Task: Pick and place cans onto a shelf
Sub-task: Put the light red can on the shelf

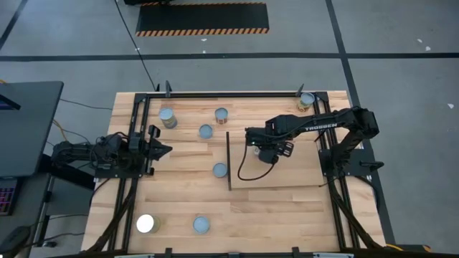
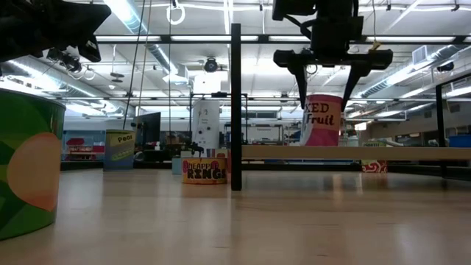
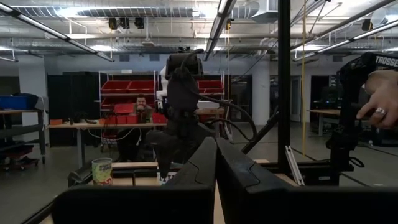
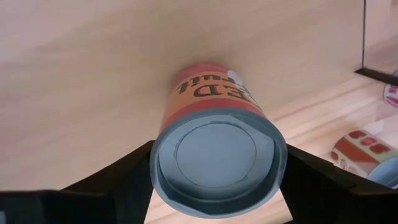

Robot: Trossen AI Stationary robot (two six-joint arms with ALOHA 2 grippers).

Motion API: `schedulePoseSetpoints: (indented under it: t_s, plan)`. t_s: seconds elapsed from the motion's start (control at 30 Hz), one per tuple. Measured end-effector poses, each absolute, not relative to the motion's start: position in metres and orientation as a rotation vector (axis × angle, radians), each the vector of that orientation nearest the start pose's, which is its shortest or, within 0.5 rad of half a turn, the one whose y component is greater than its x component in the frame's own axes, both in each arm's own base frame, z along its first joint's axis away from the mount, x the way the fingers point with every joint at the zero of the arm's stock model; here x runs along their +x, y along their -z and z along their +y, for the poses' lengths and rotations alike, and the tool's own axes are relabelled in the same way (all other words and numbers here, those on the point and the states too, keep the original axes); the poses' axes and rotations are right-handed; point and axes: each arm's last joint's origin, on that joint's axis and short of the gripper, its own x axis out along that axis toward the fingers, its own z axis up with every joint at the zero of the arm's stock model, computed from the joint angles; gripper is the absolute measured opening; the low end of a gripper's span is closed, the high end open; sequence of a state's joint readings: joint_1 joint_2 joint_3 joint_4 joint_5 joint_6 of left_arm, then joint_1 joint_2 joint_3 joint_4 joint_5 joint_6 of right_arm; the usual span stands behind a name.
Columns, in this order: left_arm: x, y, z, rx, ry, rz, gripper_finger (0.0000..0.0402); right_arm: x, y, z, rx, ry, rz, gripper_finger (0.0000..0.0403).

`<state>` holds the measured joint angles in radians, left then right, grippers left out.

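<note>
Right gripper [image 2: 329, 73]: above the shelf [image 1: 301, 168], jaws spread to either side of an upright red-labelled can [image 4: 214, 146] standing on the shelf. Left gripper [image 1: 163, 150]: waiting over the worktop [image 1: 287, 222], jaws pressed together, empty. Other cans [image 1: 206, 131] stand on the worktop beside the shelf.

Planked wooden table [image 1: 287, 215], seven cans scattered, pale shelf [image 1: 301, 168] carrying one can [image 2: 322, 120]

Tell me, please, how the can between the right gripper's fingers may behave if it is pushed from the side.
The can looks rigid, so it should not crumple. It stands upright on the shelf, taller than wide, so a high push might tip it. Once on its round side, it would probably roll.
</note>
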<state>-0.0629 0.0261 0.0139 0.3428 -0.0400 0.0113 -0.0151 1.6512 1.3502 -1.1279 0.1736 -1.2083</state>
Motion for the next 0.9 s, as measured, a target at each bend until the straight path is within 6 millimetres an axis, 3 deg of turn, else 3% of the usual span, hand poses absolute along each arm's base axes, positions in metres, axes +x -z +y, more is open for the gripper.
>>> schedulePoseSetpoints:
  t_s: [0.37, 0.9]
  plan:
    - [0.093, -0.199, -0.005, -0.006, 0.021, -0.33, 0.0011, 0.307, -0.256, -0.006, -1.074, -0.747, 1.32, 0.0337]
    - [0.093, -0.199, -0.005, -0.006, 0.021, -0.33, 0.0011, 0.306, -0.256, 0.007, -1.125, -0.748, 1.332, 0.0335]
